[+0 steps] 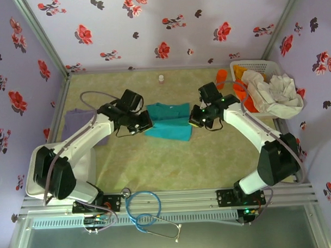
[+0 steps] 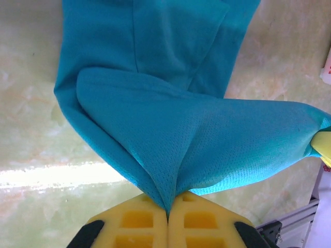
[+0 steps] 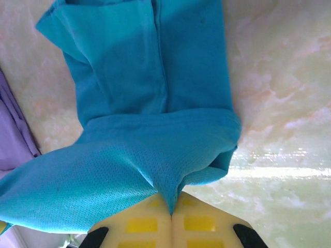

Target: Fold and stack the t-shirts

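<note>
The left end effector and right end effector each pinch one side of the teal t-shirt tight, probably to fold it over together.

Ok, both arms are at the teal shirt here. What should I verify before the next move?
1. Hold of left gripper on teal t-shirt: ok, shut on its edge.
2. Hold of right gripper on the same shirt: ok, shut on it.
3. Far part of the shirt lying on the table: ok.
4. The purple t-shirt lies apart from the teal one: ok.
5. Number of cloth layers in each grip: cannot tell.
</note>
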Controlling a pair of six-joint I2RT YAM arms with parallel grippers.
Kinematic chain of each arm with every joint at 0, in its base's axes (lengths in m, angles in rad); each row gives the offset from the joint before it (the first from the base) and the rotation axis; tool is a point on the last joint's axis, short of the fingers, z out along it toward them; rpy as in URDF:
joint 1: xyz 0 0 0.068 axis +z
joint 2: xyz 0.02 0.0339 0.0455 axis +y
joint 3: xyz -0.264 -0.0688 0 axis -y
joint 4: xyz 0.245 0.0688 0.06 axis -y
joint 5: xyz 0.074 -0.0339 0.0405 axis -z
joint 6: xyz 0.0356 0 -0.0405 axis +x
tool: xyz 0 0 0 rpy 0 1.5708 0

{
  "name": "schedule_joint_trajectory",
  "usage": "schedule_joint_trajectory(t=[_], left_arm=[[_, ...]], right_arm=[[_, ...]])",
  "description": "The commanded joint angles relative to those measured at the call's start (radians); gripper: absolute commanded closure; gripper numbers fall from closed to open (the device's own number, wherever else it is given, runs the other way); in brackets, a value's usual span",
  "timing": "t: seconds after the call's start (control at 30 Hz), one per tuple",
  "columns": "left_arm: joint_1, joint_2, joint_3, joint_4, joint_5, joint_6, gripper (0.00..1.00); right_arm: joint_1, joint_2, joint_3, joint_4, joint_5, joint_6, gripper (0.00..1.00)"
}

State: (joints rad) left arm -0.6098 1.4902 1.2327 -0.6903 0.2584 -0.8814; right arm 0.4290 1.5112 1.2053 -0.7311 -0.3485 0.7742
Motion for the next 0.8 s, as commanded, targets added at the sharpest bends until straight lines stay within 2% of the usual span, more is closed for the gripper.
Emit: schedule_joint_trajectory(t=[0.0,0.43,0.6,0.77], left_arm=[[0.036,0.056,0.067,-0.016,0.01,0.078,1.0],[0.144,0.304,0.224,0.041,0.088,0.211,1.0],[0.185,0.385,0.27,0.06,0.101,0.252,0.92],[0.209,0.455,0.324,0.091,0.108,0.284,0.91]], right_arm=[[-0.04,0.052,0.05,0.041,-0.058,-0.01,1.0],[-0.101,0.311,0.211,0.117,-0.162,-0.04,1.0],[-0.106,0.388,0.264,0.138,-0.164,-0.05,1.0],[-0.12,0.459,0.319,0.173,-0.165,-0.054,0.98]])
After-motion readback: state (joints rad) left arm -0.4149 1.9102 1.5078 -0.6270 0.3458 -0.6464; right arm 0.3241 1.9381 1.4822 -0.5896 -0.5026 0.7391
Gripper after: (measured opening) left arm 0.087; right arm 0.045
